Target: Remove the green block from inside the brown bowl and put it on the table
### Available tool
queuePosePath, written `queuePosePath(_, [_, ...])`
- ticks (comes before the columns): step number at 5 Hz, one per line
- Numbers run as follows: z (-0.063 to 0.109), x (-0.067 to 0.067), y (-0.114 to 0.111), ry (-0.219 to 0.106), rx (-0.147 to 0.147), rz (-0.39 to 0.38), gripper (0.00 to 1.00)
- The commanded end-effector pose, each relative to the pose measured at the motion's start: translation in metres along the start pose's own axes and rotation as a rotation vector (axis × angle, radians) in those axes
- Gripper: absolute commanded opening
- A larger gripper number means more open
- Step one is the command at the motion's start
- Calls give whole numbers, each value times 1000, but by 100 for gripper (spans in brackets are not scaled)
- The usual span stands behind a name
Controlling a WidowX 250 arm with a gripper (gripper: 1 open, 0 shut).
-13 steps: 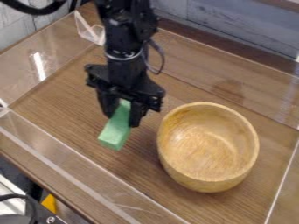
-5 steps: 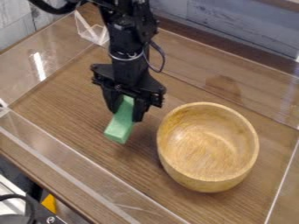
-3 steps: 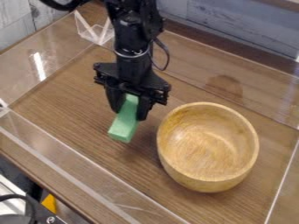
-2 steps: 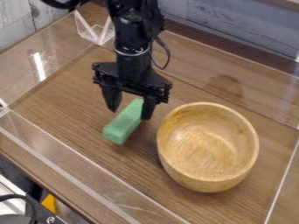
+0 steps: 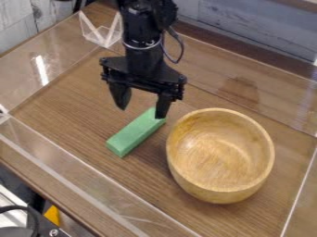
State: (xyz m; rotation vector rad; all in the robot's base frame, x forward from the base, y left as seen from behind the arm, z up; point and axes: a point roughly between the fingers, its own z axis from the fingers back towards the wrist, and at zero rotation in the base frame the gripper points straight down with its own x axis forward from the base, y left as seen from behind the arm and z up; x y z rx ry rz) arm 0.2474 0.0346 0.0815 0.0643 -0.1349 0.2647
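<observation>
Green block [image 5: 136, 131] on table [image 5: 78, 188], beside brown bowl [image 5: 221, 155]; gripper [image 5: 151, 104] spread wide above, apparently to release it.

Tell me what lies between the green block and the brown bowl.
Only a narrow strip of bare tabletop separates the green block from the brown bowl, as the camera view shows.
</observation>
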Motion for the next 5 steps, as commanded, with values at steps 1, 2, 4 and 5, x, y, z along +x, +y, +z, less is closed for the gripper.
queuePosePath(1, [6,10,11,-58,-18,-6,100])
queuePosePath(2, [7,18,10,-66,-25,12,100])
queuePosePath(4, [-2,27,20,-80,-38,43,100])
queuePosePath(5, [-10,30,28,-86,-45,52,100])
